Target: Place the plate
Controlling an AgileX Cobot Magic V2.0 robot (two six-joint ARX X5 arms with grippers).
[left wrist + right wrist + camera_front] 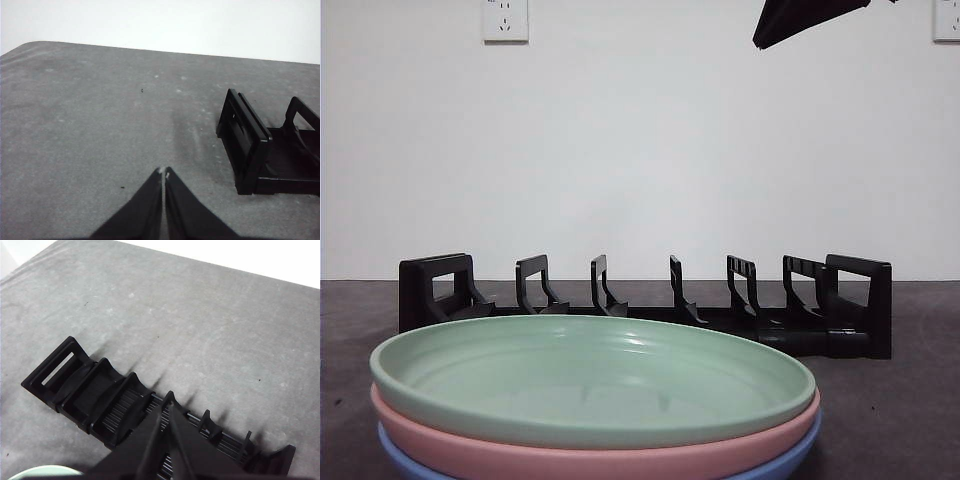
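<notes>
Grey, faintly speckled tabletop point(910, 400) runs back to a plain white wall point(640, 150), and everything on it sits in the near half of the front view.

Nearest stands a stack of three plates. A green plate point(590, 375) lies on top, its shallow bowl facing up; under it a pink plate point(620, 452) shows as a band of rim, and at the bottom a blue plate point(790, 455) shows only as a thin edge. All three lie flat and nested, touching one another. A sliver of the green rim also shows at the edge of the right wrist view.

Just behind the stack a black plate rack point(650, 305) lies across the table from left to right, with a tall framed end at each side and a row of upright dividers between. Its slots hold nothing.

Farther back, two white wall sockets point(505, 20) sit high on the wall, one left and one at the far right edge.

One black gripper tip shows at the top right of the front view. The right gripper point(167, 412) hangs above the middle of the rack, its jaws pressed together and holding nothing. The left gripper point(163, 172) hovers over bare table beside the rack's left end, jaws likewise closed and empty.
</notes>
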